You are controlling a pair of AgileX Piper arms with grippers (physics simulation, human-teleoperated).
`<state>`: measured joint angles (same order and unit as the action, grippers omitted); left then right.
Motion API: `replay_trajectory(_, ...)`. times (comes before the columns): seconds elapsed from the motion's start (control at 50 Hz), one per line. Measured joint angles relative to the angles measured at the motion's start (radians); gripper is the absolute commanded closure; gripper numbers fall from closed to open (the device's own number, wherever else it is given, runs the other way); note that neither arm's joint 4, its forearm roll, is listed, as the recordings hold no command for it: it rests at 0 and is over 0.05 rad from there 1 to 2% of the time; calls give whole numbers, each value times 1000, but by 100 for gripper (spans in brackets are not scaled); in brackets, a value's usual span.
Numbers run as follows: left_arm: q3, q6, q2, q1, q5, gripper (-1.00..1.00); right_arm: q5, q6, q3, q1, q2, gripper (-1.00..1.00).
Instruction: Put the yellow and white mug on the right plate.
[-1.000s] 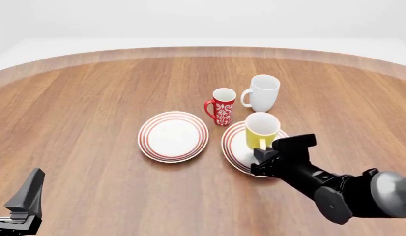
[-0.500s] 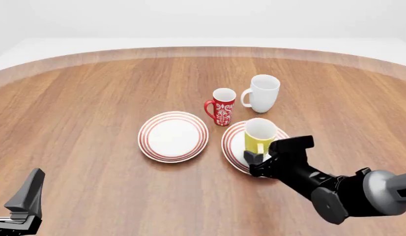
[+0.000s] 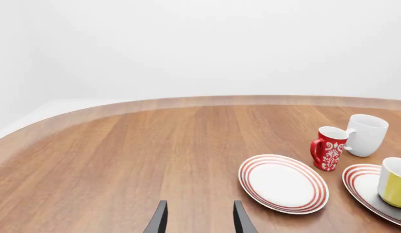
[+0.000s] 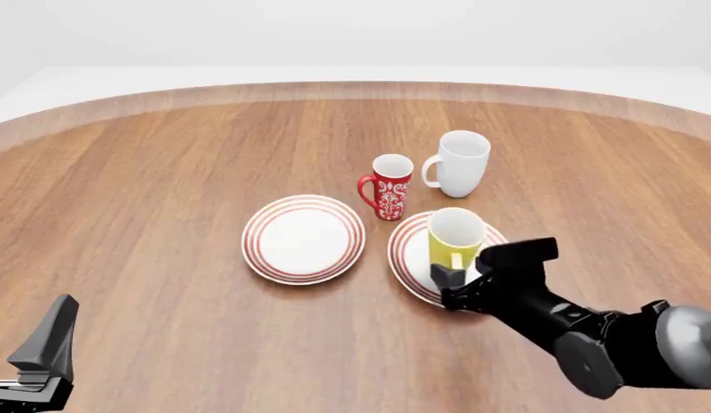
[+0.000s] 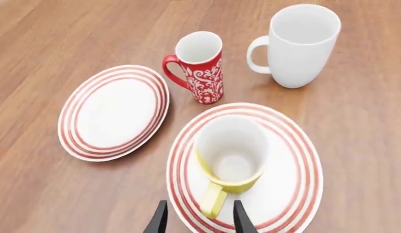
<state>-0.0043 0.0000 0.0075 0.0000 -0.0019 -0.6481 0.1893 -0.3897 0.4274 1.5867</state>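
The yellow and white mug [image 4: 455,237] stands upright on the right plate [image 4: 409,258], its handle pointing toward me. In the right wrist view the mug [image 5: 231,155] sits near the middle of the plate [image 5: 292,194]. My right gripper [image 5: 199,219] is open, its fingers on either side of the handle's end without touching it; in the front view it [image 4: 448,280] is at the plate's near edge. My left gripper [image 4: 28,331] is open and empty at the near left. Its view shows the mug [image 3: 396,182] and plate [image 3: 359,180].
The smaller red-ringed plate [image 4: 303,238] lies left of the right plate. The red patterned mug [image 4: 390,188] stands just behind the gap between the plates. The all-white mug [image 4: 461,163] stands behind the right plate.
The yellow mug came down a little onto the right plate and stays there. My right gripper has drawn back slightly from the handle. The left arm has not moved.
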Motion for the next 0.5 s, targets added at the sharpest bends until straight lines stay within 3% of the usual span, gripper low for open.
replay_trajectory(0.5,0,0,0,0,0,-100,131,22,101,28,-304,-100)
